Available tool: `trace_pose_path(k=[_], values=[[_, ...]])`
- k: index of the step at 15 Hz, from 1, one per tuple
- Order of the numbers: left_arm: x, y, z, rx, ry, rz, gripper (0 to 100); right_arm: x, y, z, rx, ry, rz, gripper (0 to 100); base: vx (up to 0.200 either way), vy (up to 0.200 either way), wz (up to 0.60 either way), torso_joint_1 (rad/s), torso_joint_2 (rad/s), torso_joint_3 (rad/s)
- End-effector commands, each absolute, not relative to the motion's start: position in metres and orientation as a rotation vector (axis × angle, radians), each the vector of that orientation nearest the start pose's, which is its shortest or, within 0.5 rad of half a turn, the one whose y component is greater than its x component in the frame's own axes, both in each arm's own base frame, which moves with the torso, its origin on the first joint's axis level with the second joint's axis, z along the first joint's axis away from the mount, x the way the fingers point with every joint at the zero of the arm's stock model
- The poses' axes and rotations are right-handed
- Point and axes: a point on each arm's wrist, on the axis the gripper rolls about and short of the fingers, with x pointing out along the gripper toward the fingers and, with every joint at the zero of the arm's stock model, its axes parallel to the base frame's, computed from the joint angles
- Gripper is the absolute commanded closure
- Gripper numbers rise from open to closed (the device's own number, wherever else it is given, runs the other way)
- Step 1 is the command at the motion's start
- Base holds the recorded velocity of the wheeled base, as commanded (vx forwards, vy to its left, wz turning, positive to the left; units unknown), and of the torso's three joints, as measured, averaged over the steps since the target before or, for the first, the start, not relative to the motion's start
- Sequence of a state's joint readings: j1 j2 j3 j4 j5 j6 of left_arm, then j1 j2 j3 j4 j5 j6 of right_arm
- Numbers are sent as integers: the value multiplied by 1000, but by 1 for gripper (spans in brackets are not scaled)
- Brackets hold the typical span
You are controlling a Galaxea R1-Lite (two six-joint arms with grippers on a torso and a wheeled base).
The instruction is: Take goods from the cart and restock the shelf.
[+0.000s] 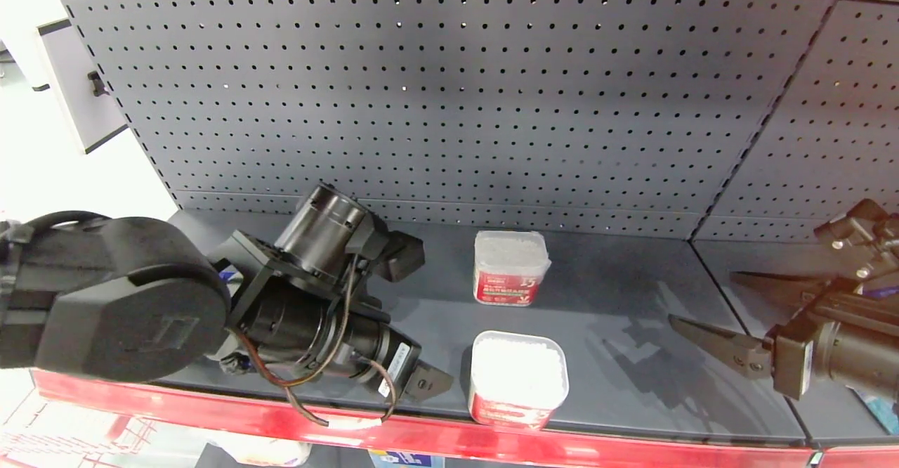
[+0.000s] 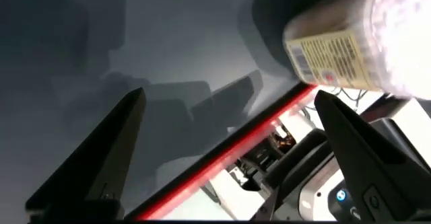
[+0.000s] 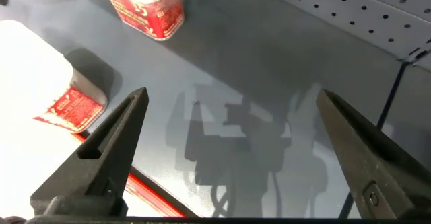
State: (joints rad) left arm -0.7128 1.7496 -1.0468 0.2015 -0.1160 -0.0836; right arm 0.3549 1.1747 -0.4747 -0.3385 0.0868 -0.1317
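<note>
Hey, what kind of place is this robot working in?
Probably a shop or mock retail aisle: a grey shelf with a perforated back panel and red front edge, holding a rear tub and a front tub, both red-labelled.

Red-labelled rear tub (image 1: 510, 254) and front tub (image 1: 517, 373), print too small for reading

The head camera looked forward and down at the shelf (image 1: 632, 327) and pegboard (image 1: 449, 102). Wrist cameras sat close over that shelf, looking past the left gripper (image 2: 229, 95) and right gripper (image 3: 232, 95); the right shared the rear tub (image 3: 145, 5) and front tub (image 3: 40, 69) with the head view.
</note>
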Motion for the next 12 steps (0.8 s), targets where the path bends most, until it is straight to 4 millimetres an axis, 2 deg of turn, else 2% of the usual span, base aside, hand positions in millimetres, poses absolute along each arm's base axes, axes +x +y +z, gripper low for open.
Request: trace_pose_path(k=[1, 6, 12], values=[[229, -204, 152, 213, 937, -725, 0, 151, 58, 187, -176, 327, 459, 0, 0, 0, 0, 0, 0, 0], [230, -217, 149, 241, 929, -722, 0, 151, 57, 186, -173, 332, 455, 0, 0, 0, 0, 0, 0, 0], [230, -222, 151, 244, 921, -734, 0, 152, 56, 185, -168, 336, 449, 0, 0, 0, 0, 0, 0, 0]])
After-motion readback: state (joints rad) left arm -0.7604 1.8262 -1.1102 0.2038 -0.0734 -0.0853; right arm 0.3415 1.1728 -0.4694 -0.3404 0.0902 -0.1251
